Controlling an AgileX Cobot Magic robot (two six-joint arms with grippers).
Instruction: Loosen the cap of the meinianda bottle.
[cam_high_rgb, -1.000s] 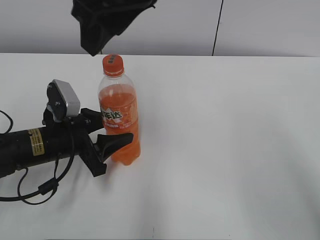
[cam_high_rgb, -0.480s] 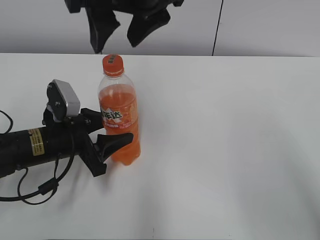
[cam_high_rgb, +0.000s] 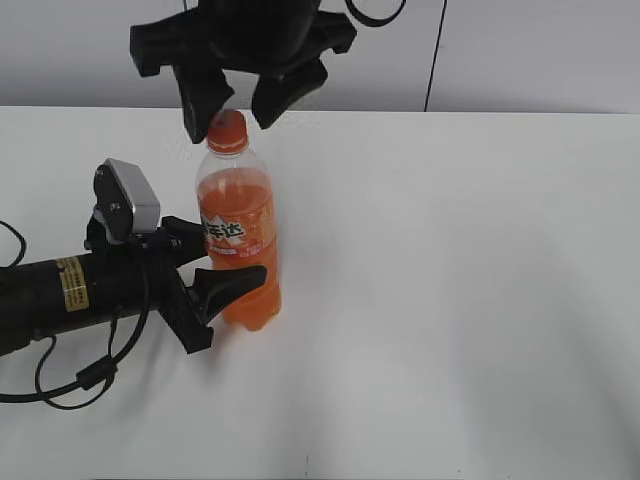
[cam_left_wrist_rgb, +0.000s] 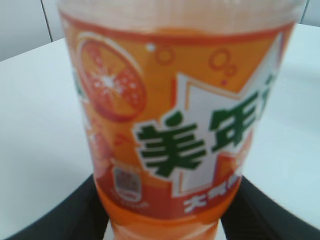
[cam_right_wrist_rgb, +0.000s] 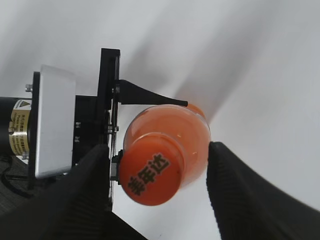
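The meinianda bottle (cam_high_rgb: 238, 240) stands upright on the white table, full of orange drink, with its label facing the left wrist view (cam_left_wrist_rgb: 170, 125). My left gripper (cam_high_rgb: 225, 262) is shut on the bottle's lower body, and its black fingers (cam_left_wrist_rgb: 162, 220) press both sides. The orange cap (cam_high_rgb: 226, 130) sits on the bottle's neck. My right gripper (cam_high_rgb: 232, 120) hangs over the cap from above and is open. In the right wrist view its fingers (cam_right_wrist_rgb: 157, 180) flank the cap (cam_right_wrist_rgb: 152, 172) with a gap on each side.
The white table (cam_high_rgb: 450, 300) stretches right and forward of the bottle. The left arm and its grey camera housing (cam_high_rgb: 130, 200) lie along the table at the left, with a black cable (cam_high_rgb: 70, 385) looped near the front edge. A grey wall rises behind.
My right gripper has come down from above with its fingers spread, and they now sit level with the cap. The bottle and left gripper have not moved.
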